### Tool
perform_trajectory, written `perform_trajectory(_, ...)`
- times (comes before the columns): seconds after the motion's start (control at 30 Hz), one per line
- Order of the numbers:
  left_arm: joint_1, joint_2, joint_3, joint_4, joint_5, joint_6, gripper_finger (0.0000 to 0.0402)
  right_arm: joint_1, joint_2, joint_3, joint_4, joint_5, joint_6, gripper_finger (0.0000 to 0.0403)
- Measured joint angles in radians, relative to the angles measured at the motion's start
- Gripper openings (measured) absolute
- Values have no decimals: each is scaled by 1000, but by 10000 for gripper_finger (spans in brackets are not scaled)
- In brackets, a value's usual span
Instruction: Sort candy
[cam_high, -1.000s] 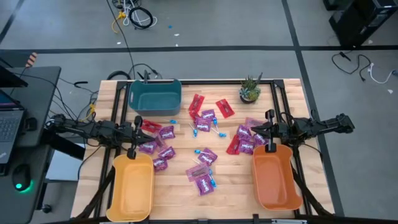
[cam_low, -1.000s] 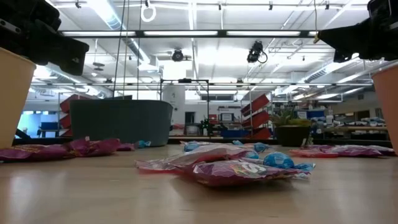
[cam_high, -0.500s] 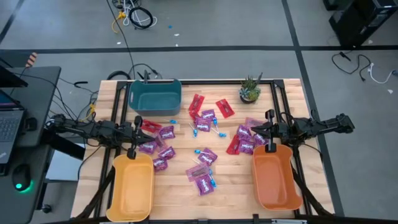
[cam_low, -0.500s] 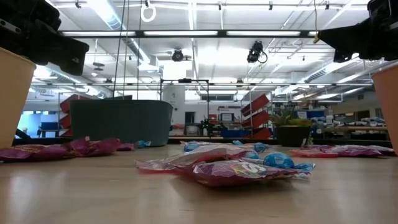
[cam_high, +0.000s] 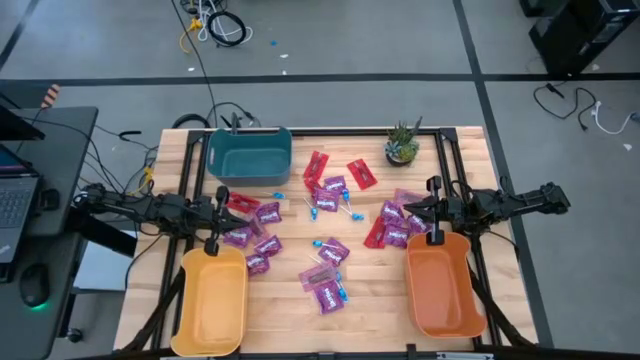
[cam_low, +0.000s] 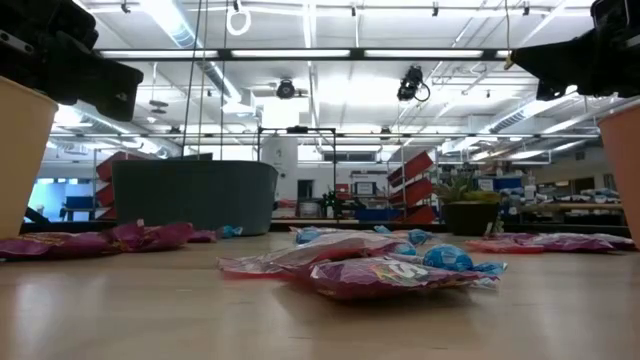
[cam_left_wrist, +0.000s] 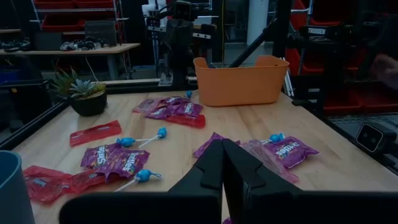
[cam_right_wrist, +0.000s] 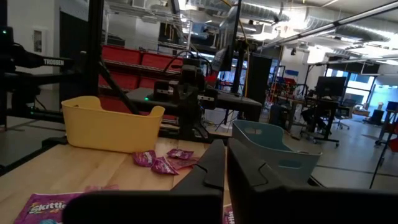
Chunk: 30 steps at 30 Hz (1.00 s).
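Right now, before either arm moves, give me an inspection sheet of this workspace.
Surface: wooden table, bare along its front between the two near bins.
Job's things: candy scattered across the middle: purple packets, red packets, blue lollipops. None seen in the bins.
Clutter: teal bin at the back, yellow bin front left, orange bin front right, potted plant at the back right.
Grippers: left claw shut, empty, above the yellow bin's far end; right claw shut, empty, above the orange bin's far end.
Cables: coils on the floor behind the table.
Surroundings: laptop desk to the left.
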<state>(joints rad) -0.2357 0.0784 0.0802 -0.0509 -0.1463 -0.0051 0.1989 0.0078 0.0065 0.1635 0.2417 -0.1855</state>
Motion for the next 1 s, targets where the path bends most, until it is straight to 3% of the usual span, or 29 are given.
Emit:
perform_trajectory(0.3,0,0,0,118,0,18,6,0,0,0,25,0,2,5)
perform_trajectory(0.47,0,0,0,283,9,-138,6,-3,0,0,100,13,37,7)
perform_trajectory(1.0,0,-1,0,776,28,-80,6,-10,0,0,239,19,140,8)
